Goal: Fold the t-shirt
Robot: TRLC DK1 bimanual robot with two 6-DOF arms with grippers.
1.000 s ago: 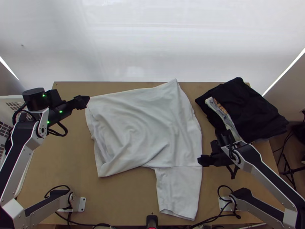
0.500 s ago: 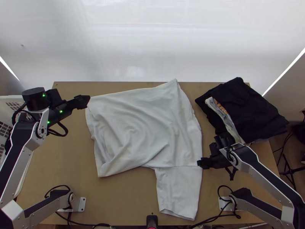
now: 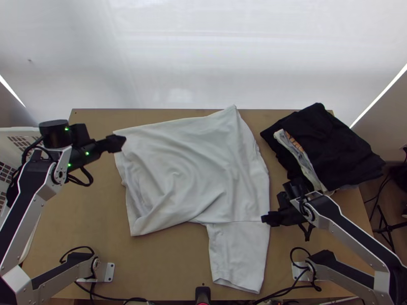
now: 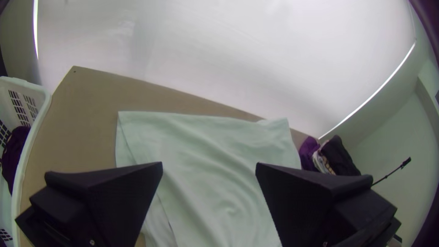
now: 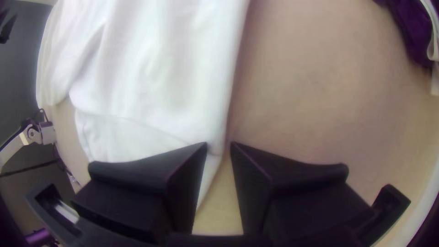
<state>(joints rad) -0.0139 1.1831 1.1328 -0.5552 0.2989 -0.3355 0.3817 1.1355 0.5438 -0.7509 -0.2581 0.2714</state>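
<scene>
Lab-like spot: robot arms (image 3: 21,216), white backdrop (image 3: 203,61)

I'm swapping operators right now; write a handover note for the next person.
Left gripper: open, high above the t-shirt's left side.
Right gripper: open, at its right edge by the sleeve seam.
White t-shirt: laid out wrinkled, one sleeve toward the near edge.
Done: no neat bundle yet.
Left: probably grip, then fold sleeve and body.
</scene>
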